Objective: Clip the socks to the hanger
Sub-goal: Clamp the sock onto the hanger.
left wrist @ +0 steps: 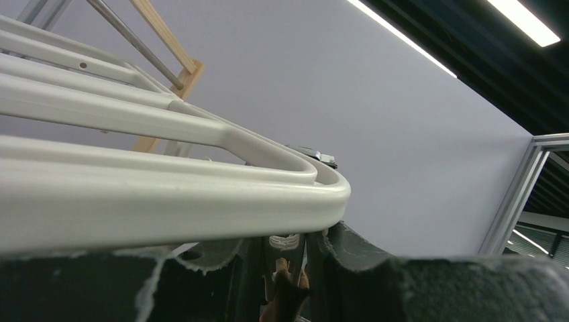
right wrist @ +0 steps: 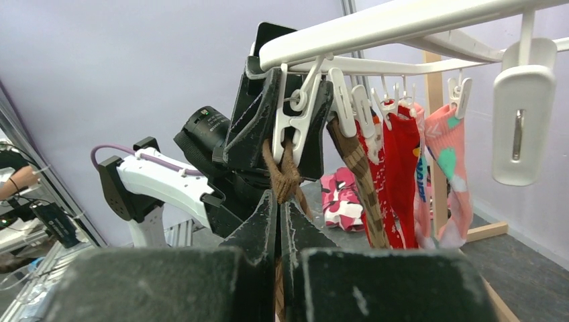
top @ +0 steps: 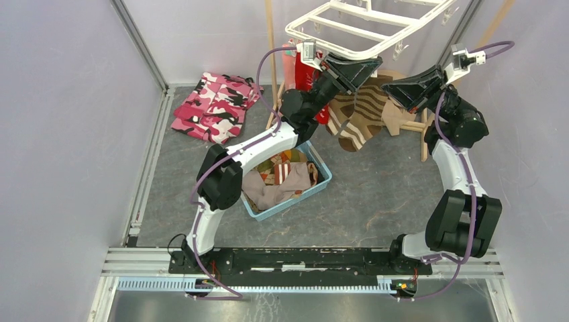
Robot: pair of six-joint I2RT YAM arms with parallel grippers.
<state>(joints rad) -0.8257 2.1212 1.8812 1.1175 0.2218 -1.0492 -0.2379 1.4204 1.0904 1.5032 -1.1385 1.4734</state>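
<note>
White drying hanger (top: 362, 27) sits high over the far side of the grey bench (top: 382, 194), both robot arms reaching up to its near rim. Below the hanger, toward the arm bases, a blue bin (top: 292, 201) holds a heap of mixed cloth. To the hanger's left, a pink camouflage garment (top: 215, 104) lies flat on the bench.

The left end effector (top: 354, 67) is directly under the hanger's near corner, its fingers closed from both sides on a clip peg (right wrist: 298, 111) that dangles from the rim. The right end effector (top: 410, 90), just right of it beneath the same rim, is pinched narrow on a brown sock (right wrist: 284, 171), holding the bunched top at the lower end of that peg. Whether the peg has bitten the fabric cannot be told.

Further along the hanger's rim, other socks hang already clipped: a brown-and-cream striped sock (right wrist: 359, 168), red socks (right wrist: 399, 151) and a salmon-pink sock (right wrist: 446, 157) with teal patches.

Seen from the left wrist, the hanger's rounded corner fills the frame, the peg directly beneath it between the dark fingers (left wrist: 402, 282).
</note>
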